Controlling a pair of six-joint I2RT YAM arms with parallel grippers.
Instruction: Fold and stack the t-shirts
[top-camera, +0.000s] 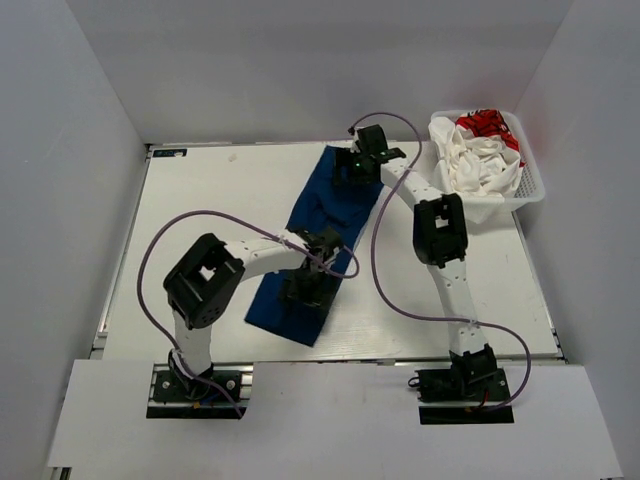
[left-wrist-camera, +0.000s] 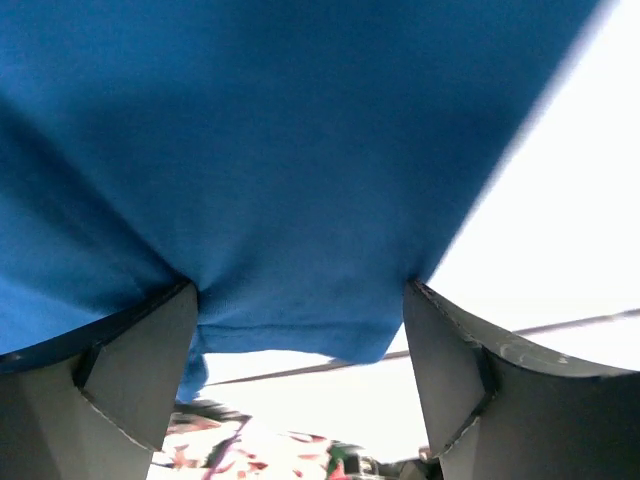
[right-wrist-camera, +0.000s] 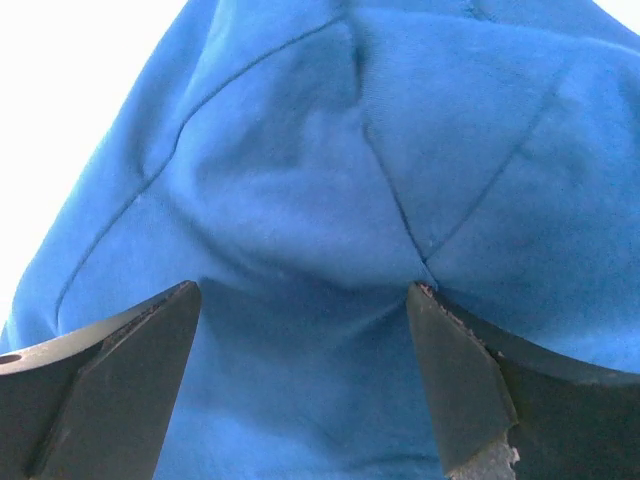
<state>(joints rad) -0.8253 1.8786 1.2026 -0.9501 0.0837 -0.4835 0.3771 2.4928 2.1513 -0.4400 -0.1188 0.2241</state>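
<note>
The left end effector (top-camera: 303, 285) is poised over the near end of the blue t-shirt (top-camera: 315, 205); its jaws are spread wide, the hem is seen between them and nothing is gripped. The shirt is laid out on the desk (top-camera: 200, 190) as a long narrow strip, running diagonally away; it is judged to be part-folded and ready for an end-to-end fold. The right end effector (top-camera: 352, 168) is set over the far end, also open, pressed close to creased cloth; both ends are thus covered, probably so the cloth can be lifted evenly. Farthest right, the white t-shirt (top-camera: 470, 160) is left bunched in the basket (top-camera: 530, 185), unfolded.
</note>
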